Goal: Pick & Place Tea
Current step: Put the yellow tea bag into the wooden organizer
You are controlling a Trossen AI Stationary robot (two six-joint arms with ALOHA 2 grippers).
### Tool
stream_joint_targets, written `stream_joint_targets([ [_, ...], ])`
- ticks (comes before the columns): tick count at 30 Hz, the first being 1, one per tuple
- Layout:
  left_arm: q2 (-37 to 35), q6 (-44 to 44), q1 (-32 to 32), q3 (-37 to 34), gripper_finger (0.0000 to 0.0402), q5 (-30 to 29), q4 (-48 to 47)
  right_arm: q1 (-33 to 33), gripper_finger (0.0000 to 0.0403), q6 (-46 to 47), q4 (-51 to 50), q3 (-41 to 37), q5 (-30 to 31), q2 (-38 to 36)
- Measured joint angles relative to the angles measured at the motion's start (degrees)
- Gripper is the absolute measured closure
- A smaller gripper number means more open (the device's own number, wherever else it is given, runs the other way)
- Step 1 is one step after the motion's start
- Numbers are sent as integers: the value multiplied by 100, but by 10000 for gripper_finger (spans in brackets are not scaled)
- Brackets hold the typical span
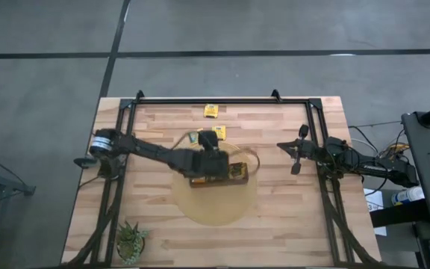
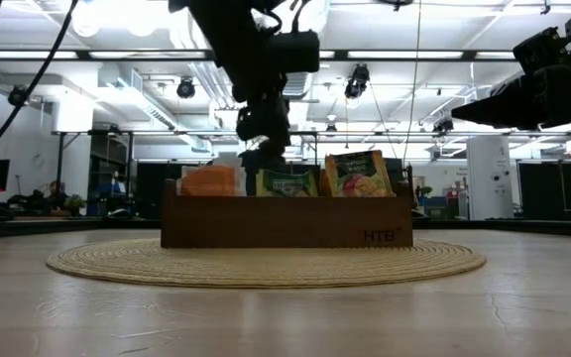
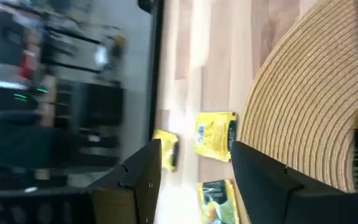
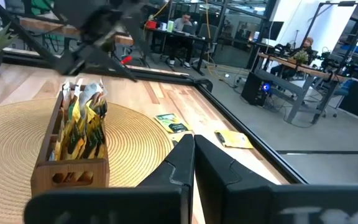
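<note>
A long brown box (image 1: 222,176) stands on a round woven mat (image 1: 215,202), with tea sachets (image 2: 357,174) upright in its compartments. More tea lies flat on the table beyond the mat: a yellow sachet (image 3: 215,134), a green one (image 3: 216,199) and another yellow one farther off (image 1: 212,110). My left gripper (image 3: 195,163) hovers open above the box's far side, slanting down toward those loose sachets, with nothing between its fingers. My right gripper (image 4: 192,163) rests shut at the table's right side, well off the mat.
A small potted plant (image 1: 131,240) stands at the near left corner. A black frame rail (image 1: 215,100) runs along the far edge and down both sides. Bare wood lies around the mat. People sit at desks in the room beyond (image 4: 182,23).
</note>
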Motion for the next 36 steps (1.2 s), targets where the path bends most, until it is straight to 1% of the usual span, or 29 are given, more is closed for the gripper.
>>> stream_joint_targets([
  [2, -112, -51, 286, -18, 213, 572, -25, 0, 394, 0, 1, 0, 2, 0],
  [5, -242, -149, 804, -40, 213, 1659, -65, 0, 394, 2, 2, 0, 5, 7],
  [7, -252, -272, 1171, -40, 213, 2176, -91, 2, 394, 0, -2, 0, -2, 5],
  [13, -252, -401, 2169, -66, 213, 3165, -680, 0, 394, 0, 0, 0, 0, 2],
  [17, -252, -631, 2675, -70, 213, 3395, -1078, 0, 394, 0, 2, 0, 0, 0],
  [18, -252, -716, 2790, -70, 213, 3536, -1158, 0, 394, 0, 2, 0, 0, 0],
  [22, -251, -1013, 3133, -89, 213, 4428, -1263, 0, 394, 0, 0, 0, 0, 0],
  [24, -250, -1128, 3214, -129, 213, 4571, -1253, 0, 394, 0, 0, 0, 0, 0],
  [30, -246, -1115, 3280, -470, 213, 4568, -1130, 0, 394, 0, 0, 0, 0, 0],
  [36, -241, -1123, 3360, -857, 213, 4454, -564, 0, 394, 0, 0, 0, 0, 0],
])
